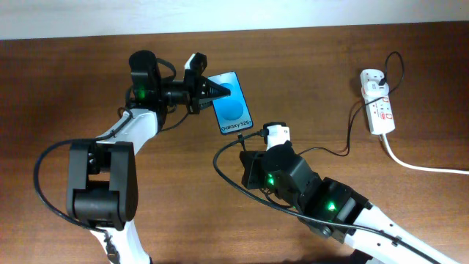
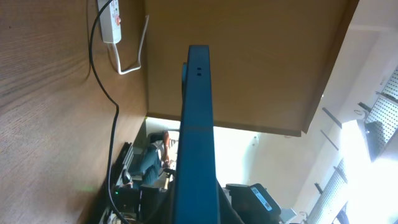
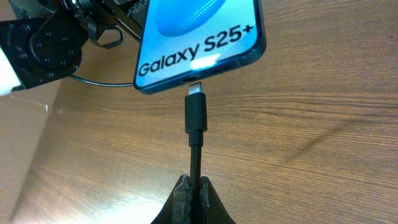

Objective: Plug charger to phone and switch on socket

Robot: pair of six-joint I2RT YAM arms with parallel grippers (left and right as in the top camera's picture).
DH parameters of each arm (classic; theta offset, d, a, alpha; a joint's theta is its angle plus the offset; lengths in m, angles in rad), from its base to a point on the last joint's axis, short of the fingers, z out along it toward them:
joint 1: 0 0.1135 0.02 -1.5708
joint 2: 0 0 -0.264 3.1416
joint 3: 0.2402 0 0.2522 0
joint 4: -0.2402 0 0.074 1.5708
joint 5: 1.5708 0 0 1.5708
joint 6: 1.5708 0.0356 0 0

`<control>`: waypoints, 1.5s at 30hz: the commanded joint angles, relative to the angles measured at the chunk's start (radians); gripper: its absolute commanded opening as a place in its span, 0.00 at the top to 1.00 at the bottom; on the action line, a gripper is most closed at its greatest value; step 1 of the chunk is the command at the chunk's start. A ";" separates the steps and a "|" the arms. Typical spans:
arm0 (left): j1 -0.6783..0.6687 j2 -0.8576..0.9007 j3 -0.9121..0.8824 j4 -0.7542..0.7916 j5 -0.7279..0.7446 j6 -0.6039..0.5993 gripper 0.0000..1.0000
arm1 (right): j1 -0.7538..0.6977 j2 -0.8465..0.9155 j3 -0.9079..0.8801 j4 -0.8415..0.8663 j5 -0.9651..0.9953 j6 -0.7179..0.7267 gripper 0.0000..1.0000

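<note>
- Pinching the charger just behind its plug with my right gripper, tip right at the phone port; cable's floppy, so gripping near the stiff end seems smart.
- My left gripper is clamped on the phone's top end, mid-table; slick, rigid glass.
- Count: one phone, one charger, one socket, far right.

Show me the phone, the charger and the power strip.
phone (image 3: pixel 200 28), right wrist view, on its screen.
charger (image 3: pixel 195 113), right wrist view, black connector body.
power strip (image 1: pixel 380 111), overhead view, white casing.

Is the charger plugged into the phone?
Not in: the charger shows its metal tip bare, just at the phone port.
</note>
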 commanded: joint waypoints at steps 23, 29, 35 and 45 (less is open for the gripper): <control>-0.025 0.007 0.023 0.006 0.016 0.019 1.00 | -0.005 0.041 0.005 0.068 0.048 -0.043 0.94; -0.025 0.007 0.023 0.006 0.016 0.060 1.00 | -0.005 0.041 0.005 0.099 0.066 -0.091 0.82; -0.025 0.007 0.023 0.006 0.016 0.139 1.00 | -0.005 -0.002 0.045 0.021 0.037 -0.095 0.50; -0.025 0.007 0.023 0.012 0.014 0.223 1.00 | -0.003 0.138 0.105 -0.130 0.062 -0.154 0.42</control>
